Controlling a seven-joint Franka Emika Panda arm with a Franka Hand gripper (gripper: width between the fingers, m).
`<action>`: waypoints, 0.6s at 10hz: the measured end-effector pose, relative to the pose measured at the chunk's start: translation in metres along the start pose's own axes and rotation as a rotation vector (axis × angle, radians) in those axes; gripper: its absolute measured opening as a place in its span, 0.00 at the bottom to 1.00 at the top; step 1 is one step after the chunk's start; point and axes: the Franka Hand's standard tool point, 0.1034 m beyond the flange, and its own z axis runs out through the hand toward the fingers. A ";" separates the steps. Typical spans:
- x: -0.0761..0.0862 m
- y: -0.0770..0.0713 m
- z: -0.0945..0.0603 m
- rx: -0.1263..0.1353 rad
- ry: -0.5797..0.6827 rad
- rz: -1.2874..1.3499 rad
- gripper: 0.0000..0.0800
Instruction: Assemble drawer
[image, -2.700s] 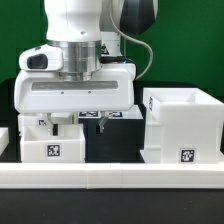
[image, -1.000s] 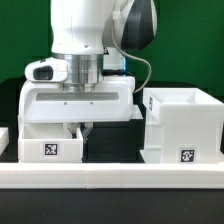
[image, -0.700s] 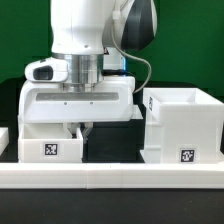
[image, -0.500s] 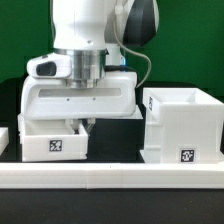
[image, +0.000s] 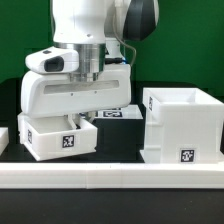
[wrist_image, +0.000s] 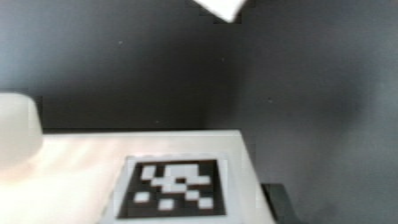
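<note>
A small open-top white tray (image: 58, 140) with a square tag on its front rests on the black table at the exterior view's left. My gripper (image: 79, 119) is shut on the tray's wall; the broad white hand hides most of the fingers. The large boxy housing (image: 180, 125), open on top, stands at the exterior view's right, apart from the tray. In the wrist view the tray's white face (wrist_image: 89, 160) and its tag (wrist_image: 178, 188) fill the near part, with one dark fingertip (wrist_image: 274, 200) beside it.
The long white border rail (image: 110, 172) runs along the front. Another white part (image: 4, 138) shows at the exterior view's far left edge. The marker board (image: 119, 114) lies behind, between tray and housing. A white corner (wrist_image: 222, 8) shows far off in the wrist view.
The hand came down onto the small tray and closed on it. The tray has since turned slightly on the table.
</note>
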 end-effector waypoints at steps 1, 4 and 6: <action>0.000 0.000 0.000 0.000 0.000 -0.054 0.05; 0.006 -0.006 -0.002 -0.013 -0.014 -0.376 0.05; 0.009 -0.010 -0.002 -0.005 -0.033 -0.627 0.05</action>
